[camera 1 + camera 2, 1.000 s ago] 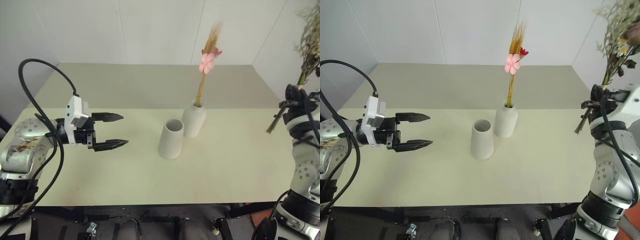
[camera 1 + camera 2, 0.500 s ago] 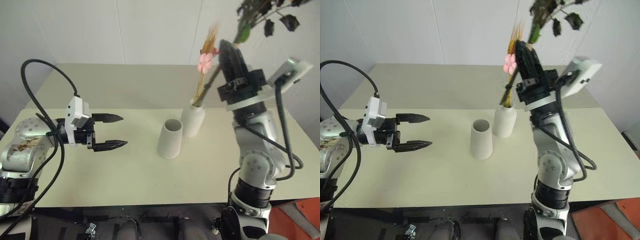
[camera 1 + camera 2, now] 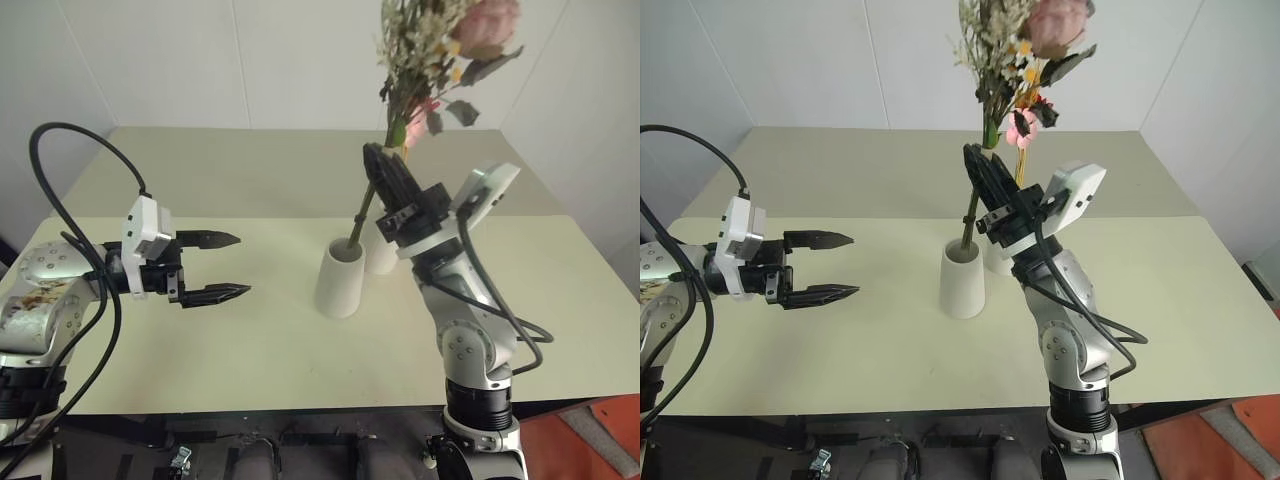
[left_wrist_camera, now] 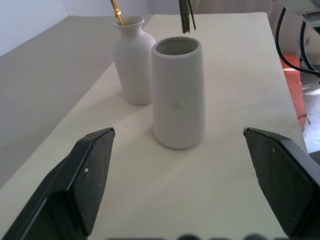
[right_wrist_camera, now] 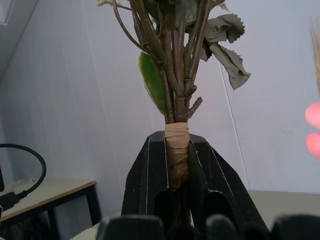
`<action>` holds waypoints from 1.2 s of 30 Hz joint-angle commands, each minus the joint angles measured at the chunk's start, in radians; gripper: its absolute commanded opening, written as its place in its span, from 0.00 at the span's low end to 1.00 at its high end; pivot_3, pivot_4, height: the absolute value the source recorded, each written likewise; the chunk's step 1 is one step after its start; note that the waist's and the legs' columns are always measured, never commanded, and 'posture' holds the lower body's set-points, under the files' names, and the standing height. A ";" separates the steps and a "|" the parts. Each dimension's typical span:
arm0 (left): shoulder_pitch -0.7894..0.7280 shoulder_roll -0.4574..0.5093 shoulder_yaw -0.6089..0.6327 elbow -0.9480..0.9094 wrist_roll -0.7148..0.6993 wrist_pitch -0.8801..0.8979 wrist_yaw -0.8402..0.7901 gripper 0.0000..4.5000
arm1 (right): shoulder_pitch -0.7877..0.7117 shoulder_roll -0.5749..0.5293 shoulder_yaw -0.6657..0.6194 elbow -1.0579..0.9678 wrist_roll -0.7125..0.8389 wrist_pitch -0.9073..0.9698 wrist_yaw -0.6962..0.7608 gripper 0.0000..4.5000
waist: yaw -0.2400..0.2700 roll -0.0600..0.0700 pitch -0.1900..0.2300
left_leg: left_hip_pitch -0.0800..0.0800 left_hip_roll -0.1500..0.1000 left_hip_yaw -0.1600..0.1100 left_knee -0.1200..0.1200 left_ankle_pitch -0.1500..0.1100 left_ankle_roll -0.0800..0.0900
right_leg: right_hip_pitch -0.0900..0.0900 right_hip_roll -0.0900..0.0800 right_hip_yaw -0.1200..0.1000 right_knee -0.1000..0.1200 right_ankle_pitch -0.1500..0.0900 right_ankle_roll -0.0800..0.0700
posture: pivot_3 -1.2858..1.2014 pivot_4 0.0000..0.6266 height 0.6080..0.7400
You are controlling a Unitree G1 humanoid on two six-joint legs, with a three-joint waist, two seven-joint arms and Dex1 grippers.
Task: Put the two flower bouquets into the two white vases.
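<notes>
- The bushy bouquet point(image 3: 440, 45) was pinched at its taped stem by the right claw point(image 3: 385, 175), tilted, with the stem ends right over the mouth of the cylinder vase point(image 3: 340, 280).
- That vase stood around the middle of the counter point(image 3: 250, 350), with the bottle vase point(image 4: 132, 65) just beside it toward the far edge.
- The slim bouquet point(image 3: 1020, 125) was already sitting in the bottle vase.
- The left claw point(image 3: 215, 265) hung over the counter's left part, spread wide with nothing in it, pointing at the vases and well apart from them.
</notes>
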 commanded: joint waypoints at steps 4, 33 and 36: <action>0.000 0.021 0.033 -0.031 -0.017 0.000 0.009 1.00 | -0.002 0.021 0.032 0.079 -0.067 -0.137 0.043 0.05 | 0.000 0.000 0.000 | 0.000 0.000 0.000 0.000 0.000 0.000 | 0.000 0.000 0.000 0.000 0.000 0.000 | 0.52 0.24 1.00; -0.006 0.021 0.033 -0.018 -0.013 -0.015 0.009 1.00 | 0.463 -0.283 0.044 -0.202 -0.181 -0.128 0.148 0.99 | 0.017 0.000 0.000 | 0.001 0.000 0.000 0.000 0.000 0.000 | 0.000 0.000 0.000 0.000 -0.002 0.002 | 0.52 0.24 1.00; -0.022 0.014 0.018 -0.008 -0.009 -0.018 0.005 1.00 | 0.505 -0.371 -0.047 -0.262 -0.093 -0.084 0.179 0.99 | 0.017 0.000 0.000 | 0.001 0.000 0.000 0.000 0.000 0.000 | 0.001 0.000 0.000 0.000 -0.003 0.004 | 0.52 0.24 1.00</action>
